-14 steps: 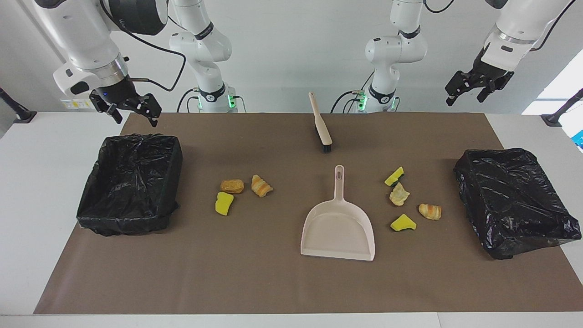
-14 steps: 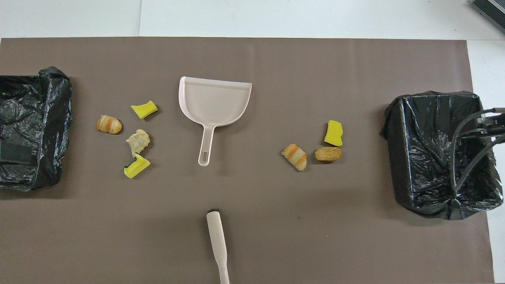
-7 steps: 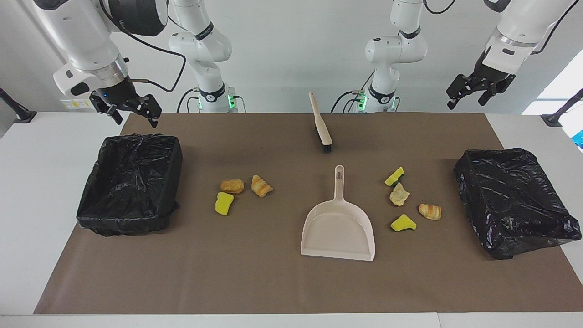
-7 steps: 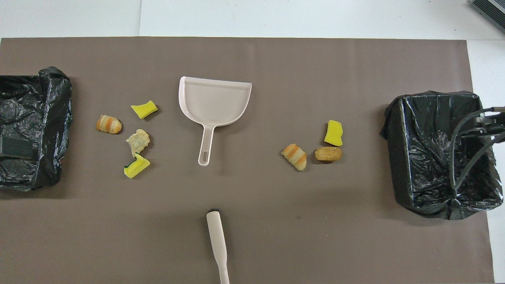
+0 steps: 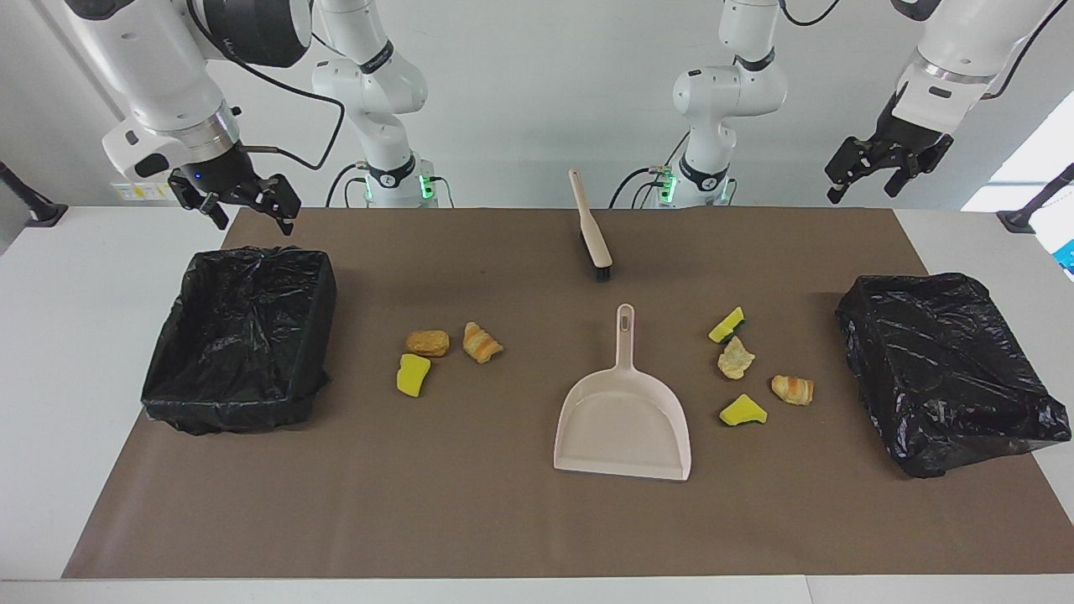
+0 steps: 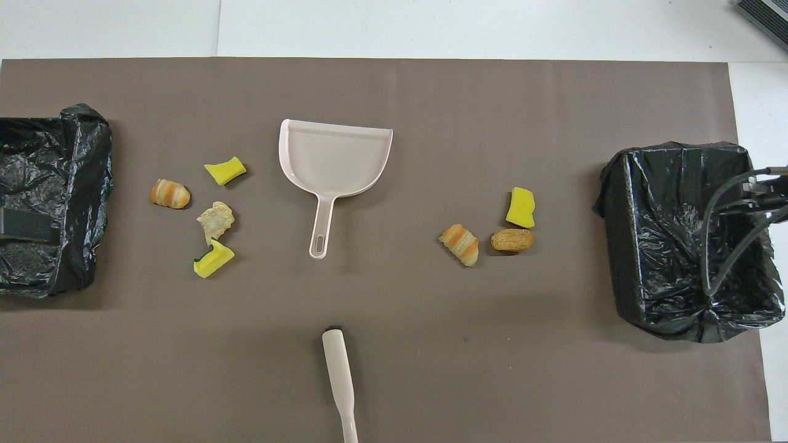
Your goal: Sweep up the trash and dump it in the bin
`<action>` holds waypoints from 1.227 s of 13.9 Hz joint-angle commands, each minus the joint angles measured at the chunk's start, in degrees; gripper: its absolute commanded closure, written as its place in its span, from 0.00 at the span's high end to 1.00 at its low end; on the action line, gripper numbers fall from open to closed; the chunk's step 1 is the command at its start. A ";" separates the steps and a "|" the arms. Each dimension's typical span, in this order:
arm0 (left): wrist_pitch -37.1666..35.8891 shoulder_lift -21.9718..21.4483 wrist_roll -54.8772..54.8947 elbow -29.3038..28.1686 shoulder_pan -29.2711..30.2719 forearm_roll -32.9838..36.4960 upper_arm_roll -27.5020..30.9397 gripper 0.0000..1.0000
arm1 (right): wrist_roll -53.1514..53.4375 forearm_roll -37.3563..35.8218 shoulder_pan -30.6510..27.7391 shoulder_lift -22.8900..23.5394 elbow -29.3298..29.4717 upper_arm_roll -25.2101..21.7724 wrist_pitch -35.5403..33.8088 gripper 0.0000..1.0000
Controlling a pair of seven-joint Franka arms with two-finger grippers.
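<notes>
Three scraps lie toward the right arm's end: a yellow sponge (image 5: 412, 374) (image 6: 521, 207), a brown bun (image 5: 427, 341) and a croissant (image 5: 482, 342). Several more lie toward the left arm's end: a sponge (image 5: 727, 325), a pale pastry (image 5: 735, 358), a croissant (image 5: 792, 389) and another sponge (image 5: 742, 411). The beige dustpan (image 5: 623, 419) (image 6: 332, 166) lies between the two groups. The brush (image 5: 591, 226) (image 6: 339, 375) lies nearer to the robots. My right gripper (image 5: 252, 220) is open in the air over the bin at the right arm's end. My left gripper (image 5: 860, 191) is open, high over the other bin.
Two bins lined with black bags stand on the brown mat (image 5: 503, 520), one at the right arm's end (image 5: 315, 335) (image 6: 615, 246) and one at the left arm's end (image 5: 881, 352) (image 6: 92, 203). A cable (image 6: 714, 246) hangs over the first bin.
My left gripper has shifted slightly in the air. The trash, dustpan, brush and bins have not moved.
</notes>
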 commanded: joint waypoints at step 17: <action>0.21 -0.63 -0.05 -0.27 -0.46 -0.07 0.45 1.00 | -1.10 1.21 0.84 -0.90 -1.67 2.34 3.65 1.00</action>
